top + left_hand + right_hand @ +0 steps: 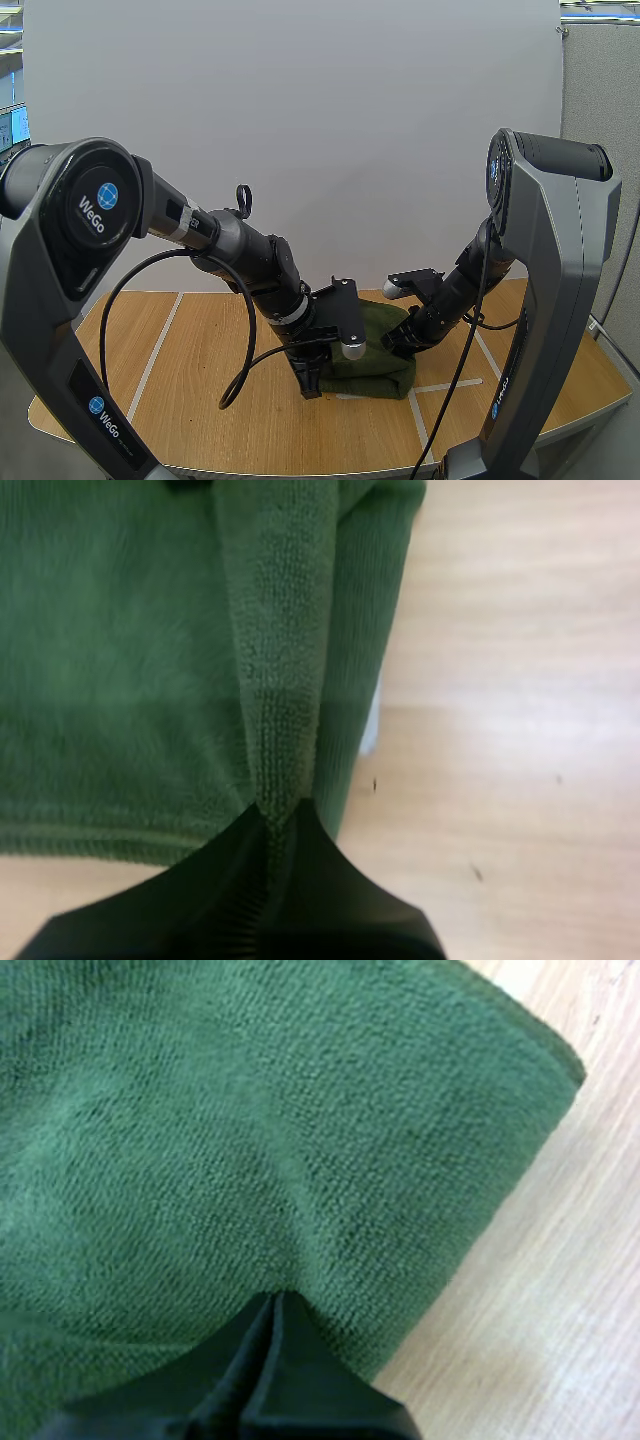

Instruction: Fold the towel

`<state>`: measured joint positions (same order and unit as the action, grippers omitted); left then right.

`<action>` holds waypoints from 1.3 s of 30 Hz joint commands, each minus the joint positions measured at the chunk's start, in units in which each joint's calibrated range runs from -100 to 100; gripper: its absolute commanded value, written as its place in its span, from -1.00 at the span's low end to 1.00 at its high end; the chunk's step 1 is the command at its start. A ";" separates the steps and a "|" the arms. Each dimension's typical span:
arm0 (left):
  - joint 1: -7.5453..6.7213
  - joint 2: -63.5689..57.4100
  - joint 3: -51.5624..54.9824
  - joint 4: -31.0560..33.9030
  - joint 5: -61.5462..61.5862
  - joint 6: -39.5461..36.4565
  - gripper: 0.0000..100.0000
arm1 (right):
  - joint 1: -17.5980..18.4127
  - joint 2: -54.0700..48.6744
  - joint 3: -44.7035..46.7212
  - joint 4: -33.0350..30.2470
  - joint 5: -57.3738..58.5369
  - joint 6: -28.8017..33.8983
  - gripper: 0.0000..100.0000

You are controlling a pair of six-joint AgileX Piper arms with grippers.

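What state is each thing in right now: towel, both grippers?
towel: lying in layers on the table, not spread flat.
left gripper: shut, pinching a raised ridge of the towel.
right gripper: shut, pinching a pucker of the towel near its edge.

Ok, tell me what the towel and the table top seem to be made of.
The towel is dark green cloth, likely microfibre or terry: it shows a fine looped, matte pile and bunches softly where it is pinched. The table top is pale wood or a wood-look laminate, I cannot tell which: it has straight grain lines and a smooth surface with a faint sheen.
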<state>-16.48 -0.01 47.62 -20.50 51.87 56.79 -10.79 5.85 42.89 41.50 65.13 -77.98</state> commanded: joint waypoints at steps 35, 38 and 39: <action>2.93 -18.48 0.22 -2.90 5.54 -7.01 -1.00 | 0.06 -21.58 0.26 -6.61 15.13 4.91 -1.00; 2.93 -18.48 0.22 -3.67 5.54 -8.97 -1.00 | 0.06 -24.93 0.26 -7.51 21.37 5.14 -1.00; 2.93 -18.48 0.22 -3.82 5.54 -9.12 -1.00 | 0.06 -25.63 0.26 -7.82 22.48 5.50 -1.00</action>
<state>-13.64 -17.94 47.73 -21.21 57.15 50.69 -10.71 -12.18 43.00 37.81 74.17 -74.96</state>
